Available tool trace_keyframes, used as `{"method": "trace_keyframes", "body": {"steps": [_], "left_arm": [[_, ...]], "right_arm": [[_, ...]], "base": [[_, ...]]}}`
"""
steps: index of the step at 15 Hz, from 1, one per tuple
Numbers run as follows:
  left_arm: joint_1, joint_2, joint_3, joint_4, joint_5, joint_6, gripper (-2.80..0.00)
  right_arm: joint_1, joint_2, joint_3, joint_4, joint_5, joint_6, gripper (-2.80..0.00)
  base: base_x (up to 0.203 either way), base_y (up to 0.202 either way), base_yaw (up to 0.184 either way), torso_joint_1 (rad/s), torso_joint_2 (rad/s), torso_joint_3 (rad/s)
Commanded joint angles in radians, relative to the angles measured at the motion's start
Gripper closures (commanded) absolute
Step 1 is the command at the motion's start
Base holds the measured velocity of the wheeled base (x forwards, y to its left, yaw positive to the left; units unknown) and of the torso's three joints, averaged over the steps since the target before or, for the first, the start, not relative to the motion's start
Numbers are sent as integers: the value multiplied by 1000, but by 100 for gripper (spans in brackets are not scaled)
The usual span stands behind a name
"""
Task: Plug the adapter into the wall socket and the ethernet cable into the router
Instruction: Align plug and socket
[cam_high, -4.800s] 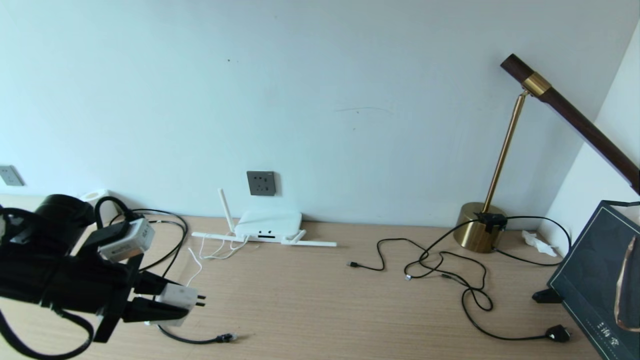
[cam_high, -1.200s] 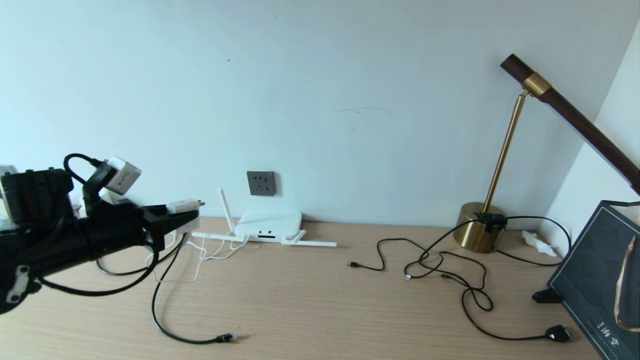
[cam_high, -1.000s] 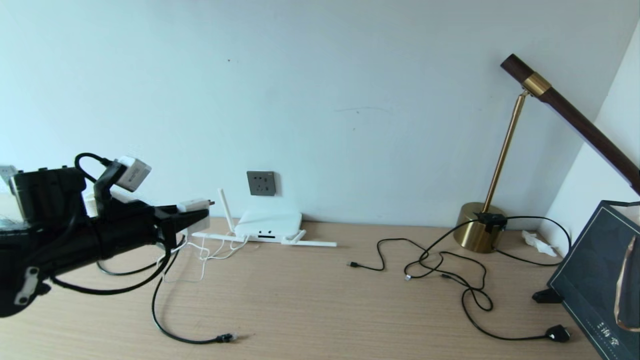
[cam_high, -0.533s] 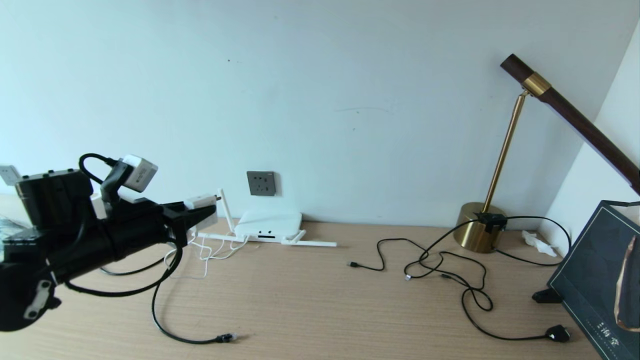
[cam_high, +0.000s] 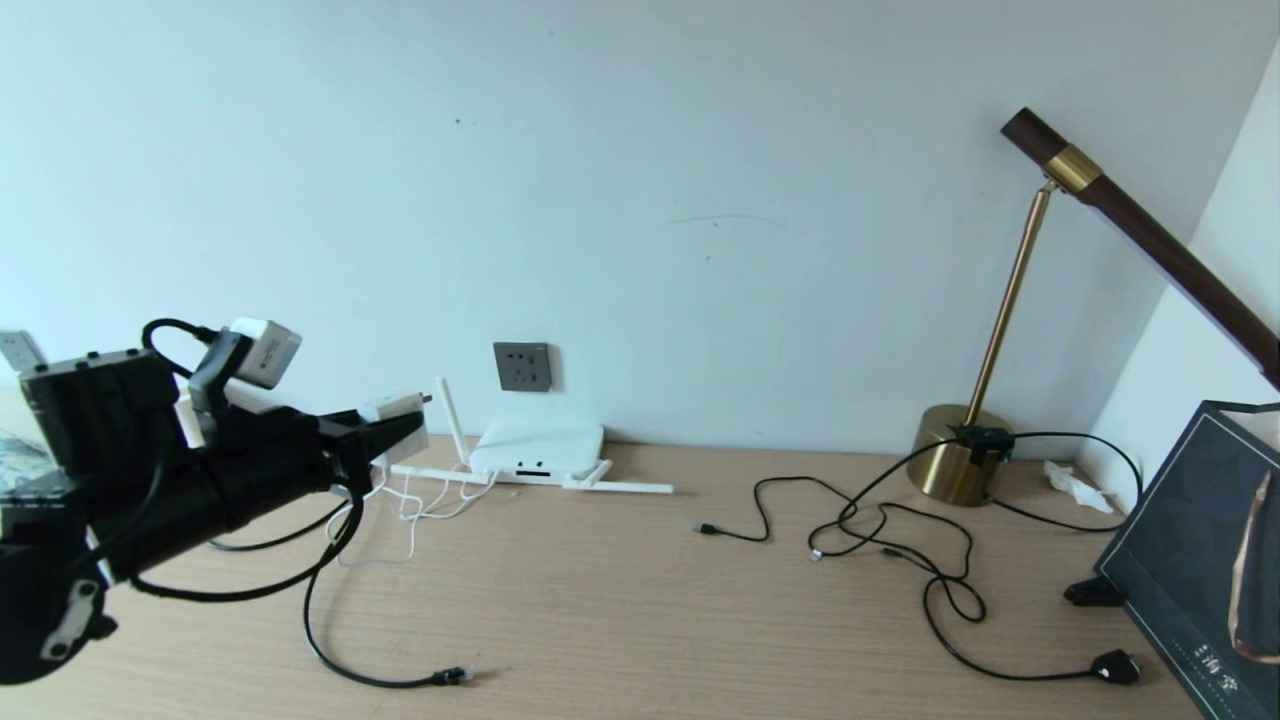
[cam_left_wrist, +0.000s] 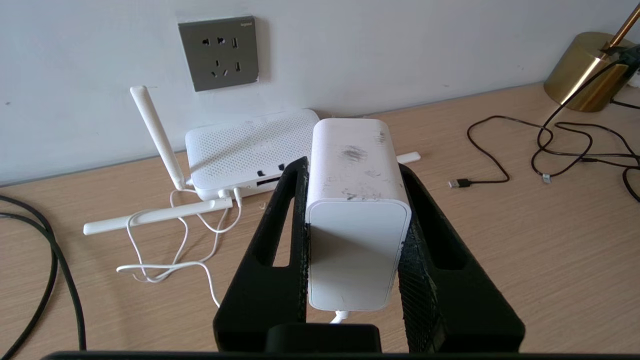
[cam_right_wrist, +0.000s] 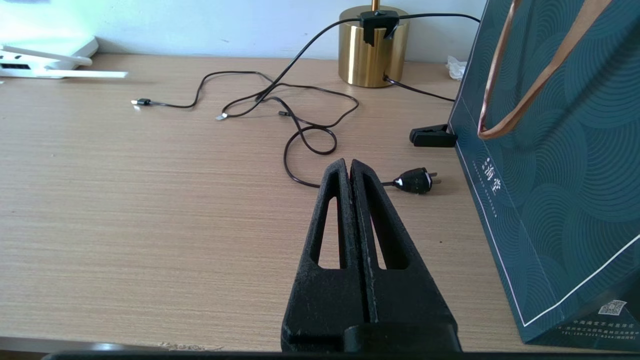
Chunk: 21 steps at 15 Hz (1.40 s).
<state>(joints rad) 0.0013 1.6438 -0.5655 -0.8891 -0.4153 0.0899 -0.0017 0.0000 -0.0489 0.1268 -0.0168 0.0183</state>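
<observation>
My left gripper (cam_high: 402, 425) is shut on the white adapter (cam_high: 393, 411) and holds it in the air over the desk's left side, prongs pointing at the wall. In the left wrist view the adapter (cam_left_wrist: 356, 200) sits between the jaws of the left gripper (cam_left_wrist: 353, 168). The dark grey wall socket (cam_left_wrist: 218, 52) is ahead, up and to the left. Below the wall socket (cam_high: 522, 366) lies the white router (cam_high: 537, 448), joined to the adapter by a thin white cord (cam_high: 405, 510). The black ethernet cable (cam_high: 325, 650) lies near the desk front. My right gripper (cam_right_wrist: 351, 165) is shut and empty.
A brass lamp (cam_high: 958, 465) stands at the back right, with thin black cables (cam_high: 885, 540) and a black plug (cam_high: 1115, 666) spread on the desk. A dark teal paper bag (cam_high: 1195, 570) stands at the right edge. A paler wall plate (cam_high: 16, 350) is at the far left.
Since the earliest frame the left gripper has lifted the adapter from low over the desk front and carried it toward the wall. Over the last second it has barely shifted. The right arm is still.
</observation>
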Motion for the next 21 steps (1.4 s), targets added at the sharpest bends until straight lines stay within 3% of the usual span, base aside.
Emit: {"method": "trace_keyframes", "body": {"steps": [1, 21], "left_arm": [[0, -2, 25, -31, -2, -1, 0], [-56, -112, 170, -71, 26, -2, 0]], "right_arm": [[0, 0, 0, 1, 0, 0, 0], [0, 0, 0, 1, 0, 0, 0]], "base": [[0, 0, 0, 0, 0, 0], [0, 0, 0, 0, 0, 0]]}}
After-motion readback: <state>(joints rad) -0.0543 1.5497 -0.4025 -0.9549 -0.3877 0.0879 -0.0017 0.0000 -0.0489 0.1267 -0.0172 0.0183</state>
